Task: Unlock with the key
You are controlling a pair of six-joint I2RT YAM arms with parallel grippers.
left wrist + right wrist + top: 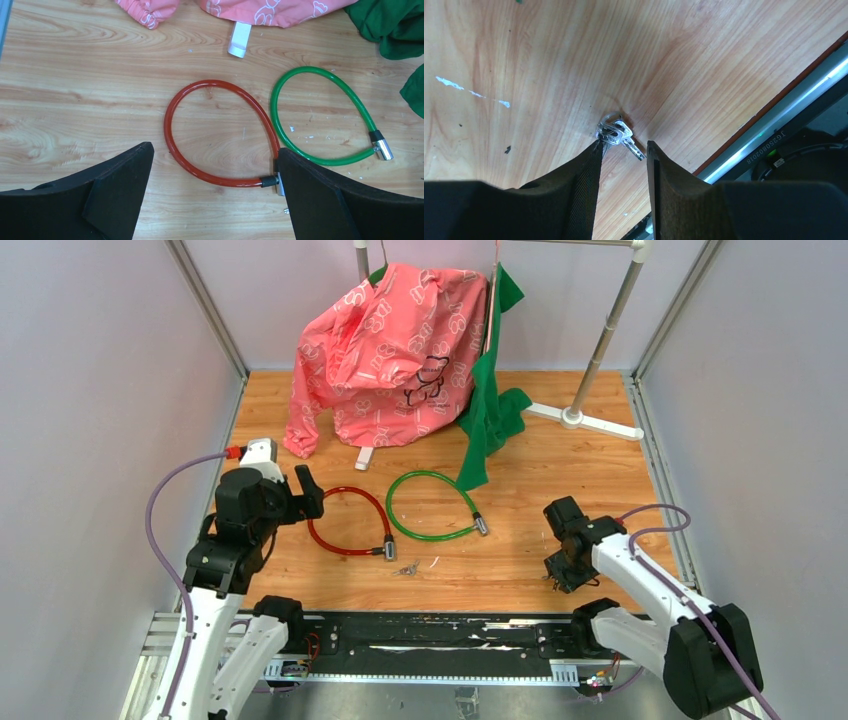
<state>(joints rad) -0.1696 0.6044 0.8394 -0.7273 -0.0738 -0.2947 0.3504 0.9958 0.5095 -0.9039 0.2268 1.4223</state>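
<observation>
- Your left gripper [214, 150] hangs wide open over the red cable lock [215, 83].
- Your right gripper [625, 146] narrowly straddles the keys [613, 132] — whether it grips them, you can't tell.

A pink coat [390, 350] with white prints hangs over a white pipe rack [603, 340] at the far side of the wooden table [560, 470]. One sleeve droops to the boards at its left. A green cloth [490, 410] hangs just beside it on the right, touching it, its lower end lying on the table. One rack foot [364, 457] pokes out from under the coat. Grey walls [100, 390] close in three sides. A black rail [430, 635] runs along the near edge. White flecks [471, 92] dot the wood.
</observation>
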